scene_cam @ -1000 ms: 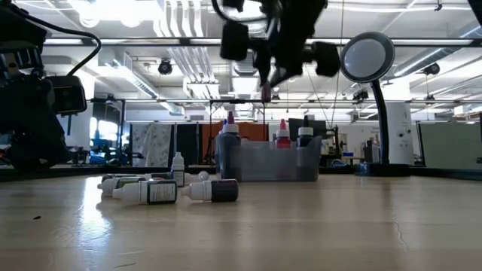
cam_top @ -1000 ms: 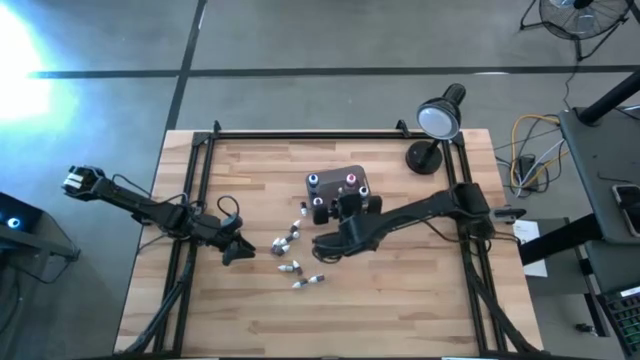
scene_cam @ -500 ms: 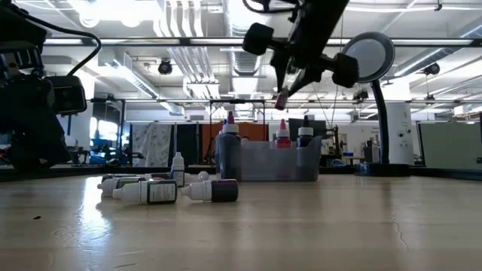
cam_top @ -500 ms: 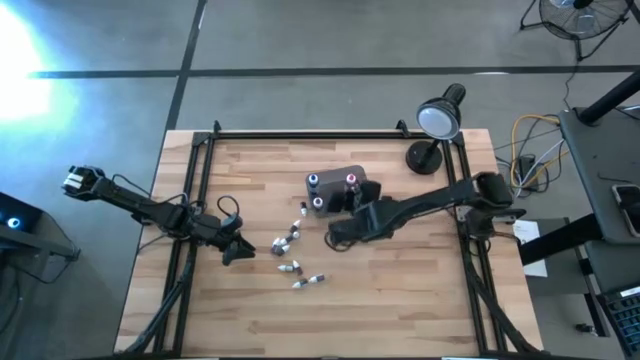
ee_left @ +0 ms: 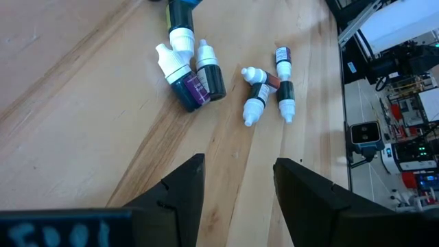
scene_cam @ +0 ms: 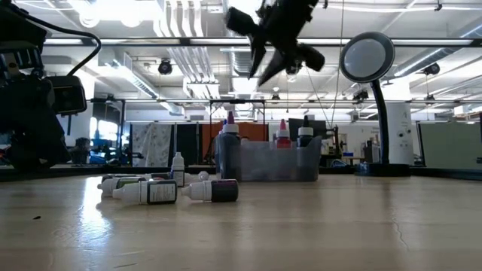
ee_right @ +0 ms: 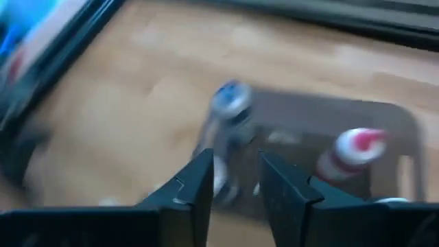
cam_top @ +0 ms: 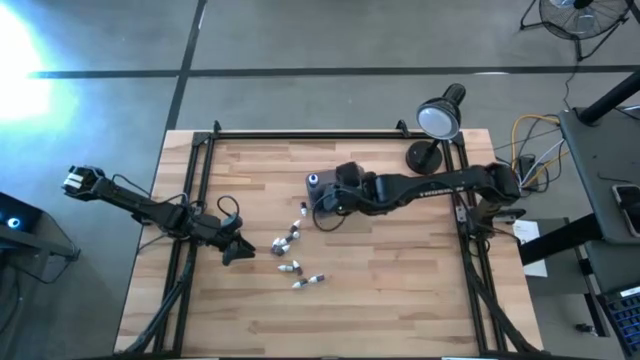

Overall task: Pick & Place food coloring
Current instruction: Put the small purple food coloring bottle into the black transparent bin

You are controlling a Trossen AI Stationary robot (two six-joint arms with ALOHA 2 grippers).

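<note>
The right hand (cam_top: 322, 205) hangs above the grey tub (scene_cam: 275, 161) near the counter's (cam_top: 400, 300) centre, its arm reaching in from 3 o'clock. In its wrist view the two fingers (ee_right: 192, 195) stand a narrow gap apart with nothing between them, and below them the tub (ee_right: 384, 123) holds a blue-capped bottle (ee_right: 230, 103) and a pink-capped bottle (ee_right: 353, 151), both upright. The low view shows three bottles standing in the tub.

The left hand (cam_top: 238, 248) waits low over the counter toward 9 o'clock, fingers (ee_left: 182, 192) partly open and empty.

The remaining bottles (cam_top: 291, 245) lie scattered on the counter between the two hands, at about 7 o'clock from the tub. The left wrist view shows seven (ee_left: 199, 79) on their sides in two touching clusters. In the low view one small bottle (scene_cam: 178, 168) stands upright among them. A round desk lamp (cam_top: 437, 122) stands at the counter's 1 o'clock corner.
</note>
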